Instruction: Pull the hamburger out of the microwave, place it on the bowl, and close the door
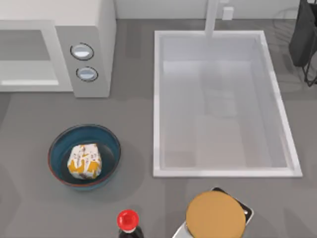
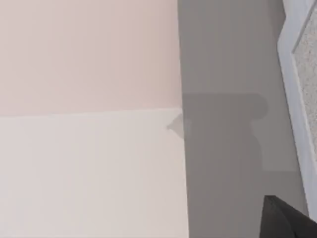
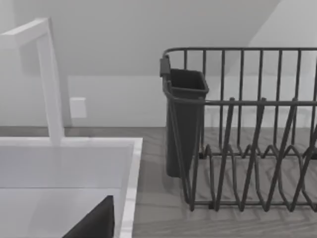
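The hamburger (image 1: pixel 84 161), a small lump in white paper with orange print, sits inside the blue bowl (image 1: pixel 57 148) on the counter at front left. Behind it stands the white microwave (image 1: pixel 94 25) with two round knobs (image 1: pixel 82 51). Left of the knob panel a white frame (image 1: pixel 25 83) surrounds a grey area, and I cannot tell how the door stands. The left wrist view looks close onto a flat white panel (image 2: pixel 89 168), with a dark piece of my left gripper (image 2: pixel 287 220) at the corner. A dark piece of my right gripper (image 3: pixel 94 223) shows over the sink.
A white sink (image 1: pixel 158 99) with a tap (image 1: pixel 212 17) takes up the middle and right. A dark dish rack (image 3: pixel 247 139) stands at the back right (image 1: pixel 303 34). At the front edge are a red-capped bottle (image 1: pixel 128 219) and a flat tan disc (image 1: pixel 216 214).
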{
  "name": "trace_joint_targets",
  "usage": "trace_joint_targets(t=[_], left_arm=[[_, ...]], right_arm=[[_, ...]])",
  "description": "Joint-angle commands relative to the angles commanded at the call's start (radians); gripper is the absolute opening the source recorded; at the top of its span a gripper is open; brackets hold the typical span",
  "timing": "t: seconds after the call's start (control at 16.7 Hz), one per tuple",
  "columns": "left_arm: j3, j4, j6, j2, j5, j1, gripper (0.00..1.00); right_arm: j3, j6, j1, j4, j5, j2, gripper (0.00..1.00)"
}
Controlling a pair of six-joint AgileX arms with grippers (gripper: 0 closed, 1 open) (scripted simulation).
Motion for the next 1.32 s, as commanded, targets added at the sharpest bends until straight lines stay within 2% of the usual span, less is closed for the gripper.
trace_joint_targets(t=[0.24, 0.66, 0.84, 1.14, 1.32], left_arm=[[0.124, -0.118, 0.075, 0.141, 0.038, 0.086, 0.0], [0.136, -0.132, 0.085, 0.153, 0.04, 0.093, 0.0], [0.083, -0.061, 0.086, 0.177, 0.041, 0.094, 0.0], [-0.069, 0.177, 0.09, 0.248, 0.044, 0.098, 0.0], [-0.123, 0.243, 0.091, 0.273, 0.045, 0.1, 0.0]], right_arm=[[0.0, 0.0, 0.0, 0.0, 0.0, 0.0, 1.0], [0.0, 0.0, 0.0, 0.0, 0.0, 0.0, 1.0], [0.0, 0.0, 0.0, 0.0, 0.0, 0.0, 1.0], [0.0, 0.0, 0.0, 0.0, 0.0, 0.0, 1.0], [0.0, 0.0, 0.0, 0.0, 0.0, 0.0, 1.0]])
